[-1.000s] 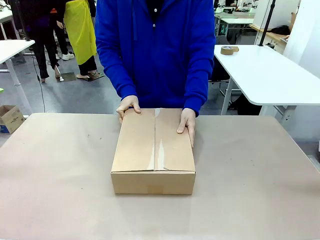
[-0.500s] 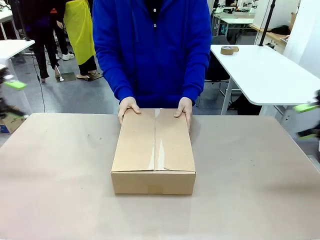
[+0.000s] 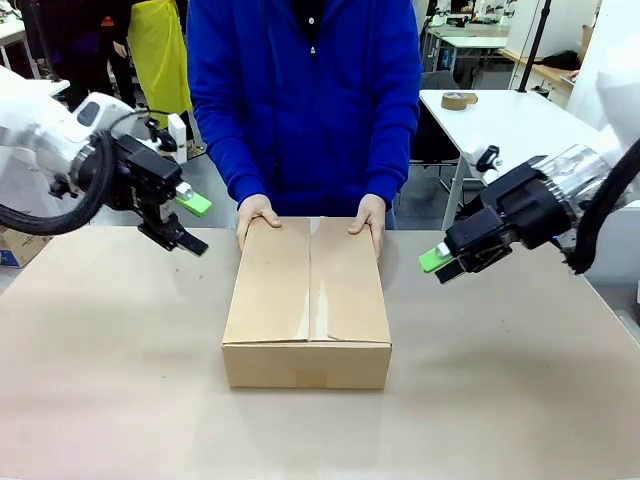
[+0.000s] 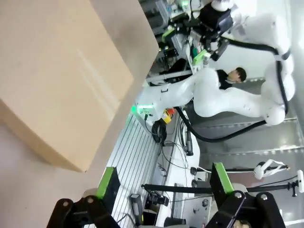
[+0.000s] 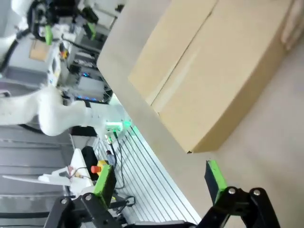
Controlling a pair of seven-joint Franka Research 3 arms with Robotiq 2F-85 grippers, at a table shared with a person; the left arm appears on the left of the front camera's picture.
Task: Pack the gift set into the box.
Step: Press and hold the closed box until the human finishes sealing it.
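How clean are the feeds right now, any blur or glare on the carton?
Front view: sharp, pale sheen on the tape along the carton seam. Left wrist view: rolled sideways, carton soft up close. Right wrist view: rolled too, slightly soft; the person's hand on the carton is blurred.

The box (image 3: 307,290) is shut, its inside hidden; in the left wrist view the frame's upper left corner cuts it off.

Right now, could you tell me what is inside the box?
Nothing inside can be seen: the box has its flaps shut, meeting along a middle seam. On top, the person's hands rest at its far edge. Whether the gift set is in it is hidden.
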